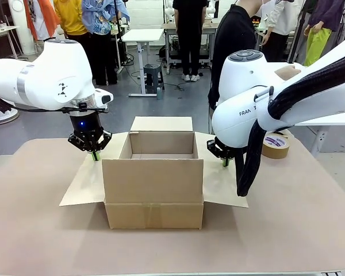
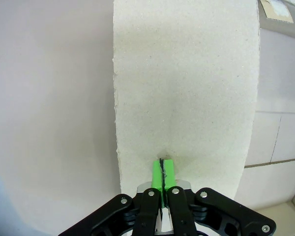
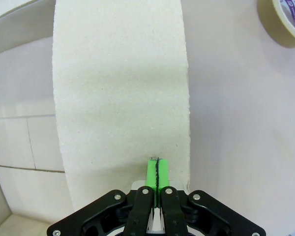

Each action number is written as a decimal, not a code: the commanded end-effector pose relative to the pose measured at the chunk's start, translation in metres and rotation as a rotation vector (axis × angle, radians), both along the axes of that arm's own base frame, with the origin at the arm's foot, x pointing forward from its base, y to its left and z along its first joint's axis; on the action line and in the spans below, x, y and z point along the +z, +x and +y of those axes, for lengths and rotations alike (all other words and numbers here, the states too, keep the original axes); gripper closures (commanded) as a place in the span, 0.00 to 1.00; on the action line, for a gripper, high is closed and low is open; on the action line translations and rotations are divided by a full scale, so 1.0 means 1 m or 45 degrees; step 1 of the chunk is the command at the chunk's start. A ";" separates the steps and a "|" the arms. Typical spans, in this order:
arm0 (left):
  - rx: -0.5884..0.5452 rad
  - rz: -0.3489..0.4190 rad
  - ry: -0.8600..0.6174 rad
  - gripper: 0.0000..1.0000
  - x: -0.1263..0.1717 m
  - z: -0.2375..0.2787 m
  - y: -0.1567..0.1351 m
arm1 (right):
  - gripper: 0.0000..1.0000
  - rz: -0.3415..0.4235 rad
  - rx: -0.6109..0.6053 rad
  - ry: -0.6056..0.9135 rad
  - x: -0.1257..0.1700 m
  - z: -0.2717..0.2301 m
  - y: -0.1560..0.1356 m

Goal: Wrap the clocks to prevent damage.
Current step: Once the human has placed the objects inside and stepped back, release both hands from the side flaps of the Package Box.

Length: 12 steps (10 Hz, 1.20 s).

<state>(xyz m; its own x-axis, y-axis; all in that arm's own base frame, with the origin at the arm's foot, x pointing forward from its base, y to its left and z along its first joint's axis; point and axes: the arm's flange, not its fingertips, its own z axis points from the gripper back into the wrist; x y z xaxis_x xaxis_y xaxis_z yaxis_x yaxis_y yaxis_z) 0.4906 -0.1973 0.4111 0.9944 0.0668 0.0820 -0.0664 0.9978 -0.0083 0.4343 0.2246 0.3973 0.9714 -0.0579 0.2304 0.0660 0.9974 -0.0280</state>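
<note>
Cardboard box [image 1: 154, 183] open on tabletop [image 1: 40, 241]; left pincer [image 1: 95, 156] and right pincer [image 1: 225, 163], both pressed together, tips on its side flaps [image 1: 85, 185].

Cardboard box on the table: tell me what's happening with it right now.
The box sits open mid-table, flaps spread outward. The left gripper, shut, rests its tip on the left side flap, and the right gripper, also shut, does the same on the right side flap, apparently pinning them flat. What shows of the inside looks empty. A roll of tape lies to the right, and a person stands at the far side.
</note>
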 end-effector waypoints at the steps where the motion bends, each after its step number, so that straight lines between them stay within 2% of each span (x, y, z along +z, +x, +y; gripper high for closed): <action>1: 0.007 0.003 0.000 1.00 -0.001 0.000 0.000 | 0.99 0.000 -0.002 0.000 0.000 0.000 0.000; 12: 0.007 0.003 0.000 1.00 -0.001 0.000 0.000 | 0.99 0.000 -0.002 0.000 0.000 0.000 0.000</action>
